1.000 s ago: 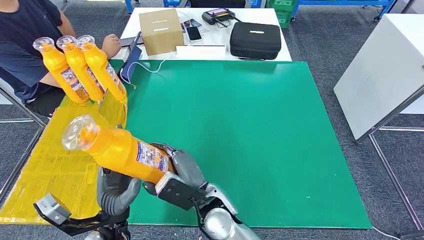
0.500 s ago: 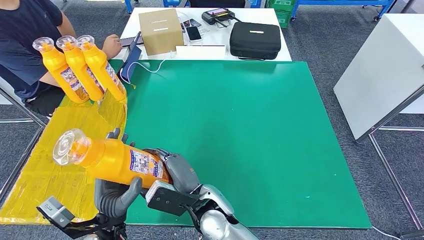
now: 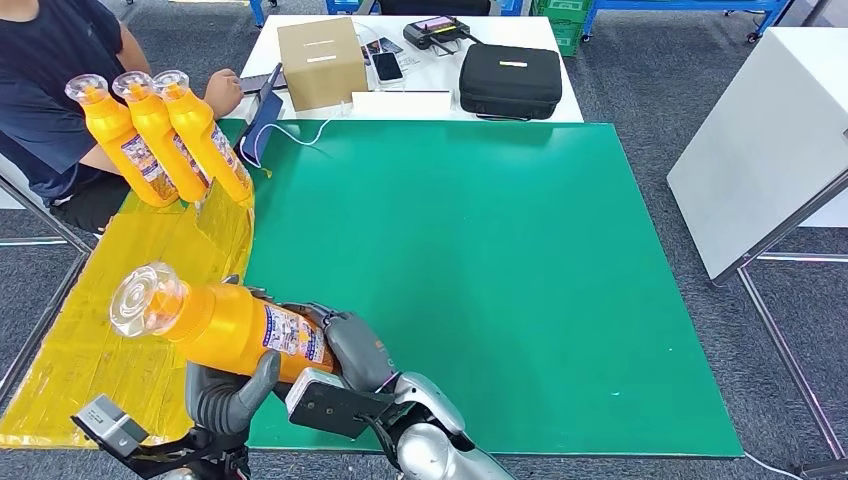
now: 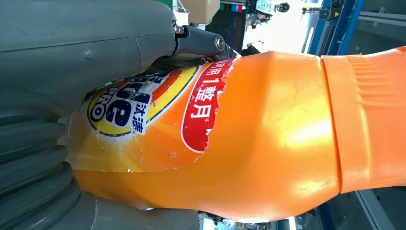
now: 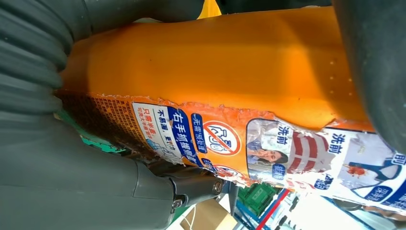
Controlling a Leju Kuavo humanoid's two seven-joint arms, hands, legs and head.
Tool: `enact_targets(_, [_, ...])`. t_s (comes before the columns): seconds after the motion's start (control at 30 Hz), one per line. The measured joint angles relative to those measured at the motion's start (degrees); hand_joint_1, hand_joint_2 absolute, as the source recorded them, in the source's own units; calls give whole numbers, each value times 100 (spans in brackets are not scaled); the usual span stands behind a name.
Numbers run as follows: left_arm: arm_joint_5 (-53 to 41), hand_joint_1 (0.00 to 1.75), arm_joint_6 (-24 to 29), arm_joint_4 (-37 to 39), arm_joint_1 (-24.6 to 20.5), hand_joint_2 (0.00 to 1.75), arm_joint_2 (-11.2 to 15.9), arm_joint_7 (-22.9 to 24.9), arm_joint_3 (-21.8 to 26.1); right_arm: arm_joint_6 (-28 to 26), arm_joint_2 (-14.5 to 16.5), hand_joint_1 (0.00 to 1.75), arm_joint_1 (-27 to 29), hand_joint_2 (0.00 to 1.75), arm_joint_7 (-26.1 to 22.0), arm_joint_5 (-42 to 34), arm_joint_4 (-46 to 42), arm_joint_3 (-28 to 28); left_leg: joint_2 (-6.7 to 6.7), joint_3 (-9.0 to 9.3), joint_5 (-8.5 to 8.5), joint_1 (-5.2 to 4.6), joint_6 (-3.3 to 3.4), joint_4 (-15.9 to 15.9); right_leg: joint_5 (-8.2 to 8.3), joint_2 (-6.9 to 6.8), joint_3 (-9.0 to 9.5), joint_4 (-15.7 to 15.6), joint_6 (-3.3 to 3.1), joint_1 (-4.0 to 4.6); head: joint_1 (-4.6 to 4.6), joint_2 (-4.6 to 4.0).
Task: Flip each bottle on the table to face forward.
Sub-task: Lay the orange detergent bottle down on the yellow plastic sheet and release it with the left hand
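Note:
An orange bottle (image 3: 225,325) with a clear cap is in the air over the table's near left, lying tilted with its cap to the left. My right hand (image 3: 352,345) grips its lower end. My left hand (image 3: 232,392) wraps it from below, thumb on the near side. The left wrist view has the bottle's (image 4: 268,129) red and yellow front label against my left hand (image 4: 72,52). In the right wrist view the bottle's (image 5: 215,62) back label with small pictures lies in my right hand (image 5: 57,182). Three more orange bottles (image 3: 160,125) stand in a row at the far left.
A yellow mat (image 3: 90,340) covers the table's left strip and a green mat (image 3: 480,270) the rest. A seated person (image 3: 50,90) is beside the standing bottles. Behind are a cardboard box (image 3: 322,62) and a black case (image 3: 511,80). A white cabinet (image 3: 770,140) stands at right.
The bottle has come down and tipped further to the left. My left hand has closed around it from below. The right hand has drawn slightly nearer.

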Motion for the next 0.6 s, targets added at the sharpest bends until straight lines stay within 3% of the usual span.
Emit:
enact_targets(0.17, [-25,175,4,0,3,175,0,-36,5,0,0,175,-7,175,0,35,7,2,0,0,0,0,0,0,0,0,0,0,0,0,0,0])
enact_targets(0.23, [-60,175,14,0,4,175,0,-61,7,-3,-1,87,-7,175,1,56,7,3,0,0,0,0,0,0,0,0,0,0,0,0,0,0])
enact_targets(0.3, [-153,175,62,0,0,175,0,-98,7,-29,-2,0,-1,87,8,131,9,10,0,0,0,0,0,0,0,0,0,0,0,0,-1,0])
enact_targets(0.37, [-424,175,236,-4,-7,175,0,-182,1,-95,-9,0,28,0,21,257,9,19,0,0,0,0,0,0,0,0,-1,0,0,0,0,0])
enact_targets(0.6, [-1961,175,1334,-35,-91,175,37,-375,148,-227,-171,0,323,0,51,482,-350,-63,-1,0,0,0,0,0,0,-1,-1,0,0,0,1,0])
